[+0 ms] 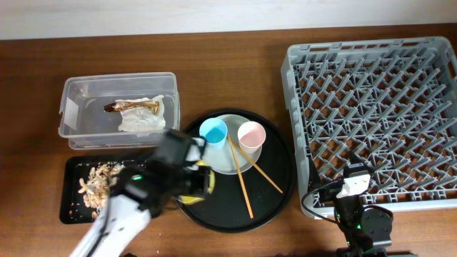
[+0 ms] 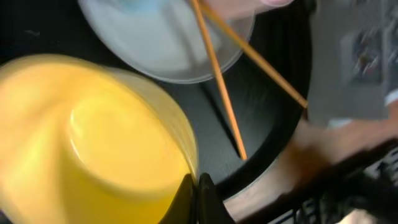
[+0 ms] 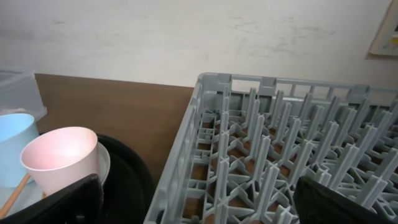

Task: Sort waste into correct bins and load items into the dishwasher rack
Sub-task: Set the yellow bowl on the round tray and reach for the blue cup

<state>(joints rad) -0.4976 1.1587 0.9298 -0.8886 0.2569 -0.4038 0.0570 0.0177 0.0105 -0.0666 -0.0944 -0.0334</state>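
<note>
My left gripper (image 1: pixel 203 178) is shut on the rim of the yellow bowl (image 1: pixel 193 194) at the left front of the round black tray; the left wrist view shows the fingers (image 2: pixel 196 194) pinching the bowl (image 2: pixel 87 143). The grey-green plate (image 1: pixel 230 153) holds the blue cup (image 1: pixel 213 131) and pink cup (image 1: pixel 251 135). Two chopsticks (image 1: pixel 243 178) lie across plate and tray. The napkin (image 1: pixel 145 118) and gold wrapper (image 1: pixel 128 106) lie in the clear tub (image 1: pixel 71 107). Food scraps (image 1: pixel 96 184) lie in the shallow black tray (image 1: pixel 71 207). My right gripper (image 1: pixel 355 187) is open and empty at the rack's (image 1: pixel 371 107) front left corner.
The round black tray (image 1: pixel 275 189) sits between the bins and the rack. In the right wrist view the rack's left wall (image 3: pixel 186 149) runs between my open fingers (image 3: pixel 199 208), with the pink cup (image 3: pixel 59 155) and blue cup (image 3: pixel 15 146) to its left. A pale wall stands behind the table.
</note>
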